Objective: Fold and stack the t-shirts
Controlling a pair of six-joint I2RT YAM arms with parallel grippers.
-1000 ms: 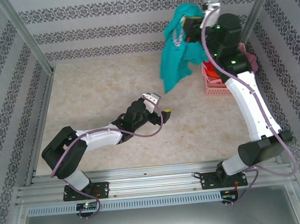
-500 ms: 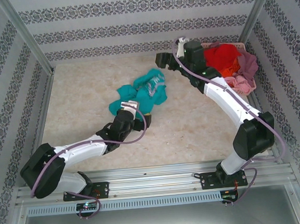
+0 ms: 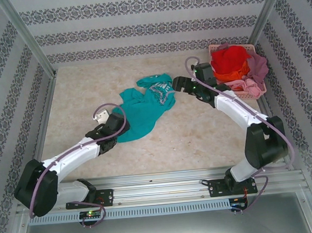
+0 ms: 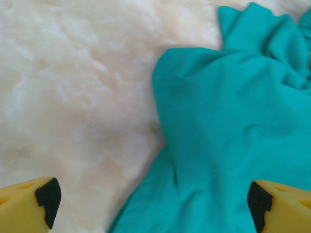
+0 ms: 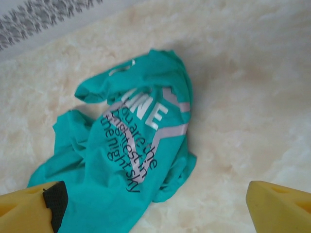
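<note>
Right wrist is catching "you are the" and "night sky" on the teal t-shirt [image 5: 131, 160]; left gripper [image 4: 153, 199] and right gripper [image 5: 153, 206] are gaping wide, empty.

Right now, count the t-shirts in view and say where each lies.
4. The teal t-shirt lies crumpled on the table; the red t-shirt, orange t-shirt and mauve-pink t-shirt are heaped in the basket, far right. Others may hide beneath.

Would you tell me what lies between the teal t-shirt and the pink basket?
In the top view, the open right hand sits there, above bare tabletop.
</note>
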